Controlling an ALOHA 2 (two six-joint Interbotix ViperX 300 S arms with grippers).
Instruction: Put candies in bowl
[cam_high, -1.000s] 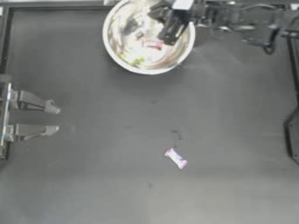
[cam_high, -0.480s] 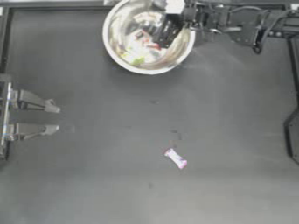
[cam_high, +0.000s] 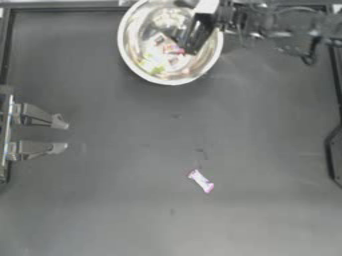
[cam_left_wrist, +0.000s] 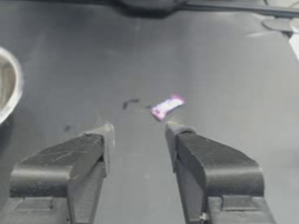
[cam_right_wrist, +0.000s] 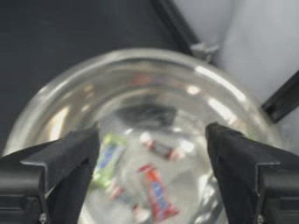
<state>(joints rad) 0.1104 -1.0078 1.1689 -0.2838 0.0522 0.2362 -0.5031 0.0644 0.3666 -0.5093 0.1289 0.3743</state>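
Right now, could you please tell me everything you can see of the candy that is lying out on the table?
The candy is a tiny twist-wrapped sweet, purple-pink with a whitish middle and a crinkly wrapper flared at both ends. It lies flat and slantwise on the dark table, alone, well away from the bowl at the far edge. Nothing touches it. The left pincer sits open, drawn back at the table's side, pointing toward it.

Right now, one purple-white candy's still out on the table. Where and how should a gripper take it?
Grip the purple-white candy across its narrow middle, coming straight down from above. It lies flat and alone on the table, long axis diagonal, so turn the jaws square to that axis. The right gripper is over the bowl, jaws open.
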